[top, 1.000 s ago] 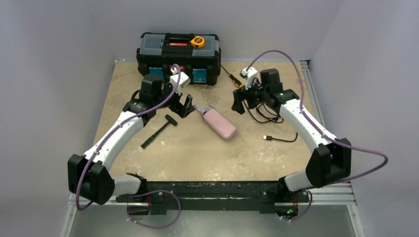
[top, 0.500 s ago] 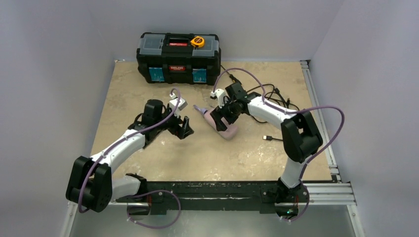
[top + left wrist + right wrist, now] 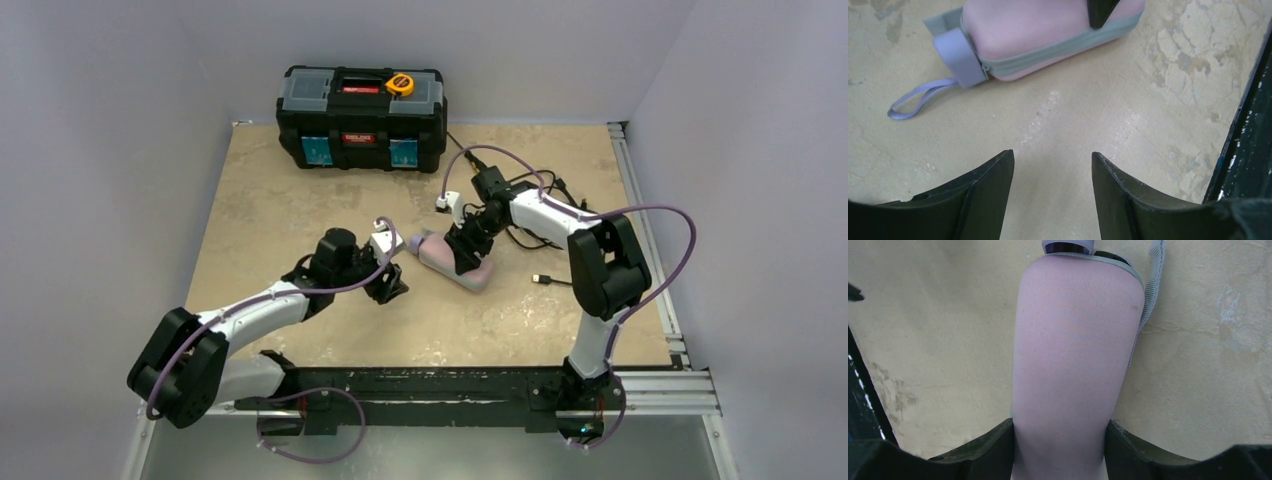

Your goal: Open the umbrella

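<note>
Umbrella (image 3: 455, 262) lies folded shut on the surface (image 3: 300, 200), right of centre, with its handle end toward the left arm. Right gripper (image 3: 1060, 432) has its jaws pressed against both sides of the pink body, clamped on it. Left gripper (image 3: 1053, 160) hovers low, jaws apart and empty, near the lavender handle (image 3: 955, 57) and its strap (image 3: 918, 100). Securing a hold is the step in hand. Next, the left jaws probably need to take the handle so the two ends can be drawn apart.

Top cam overhead from rear, wrist cams close, all share umbrella (image 3: 1075, 340)
</note>
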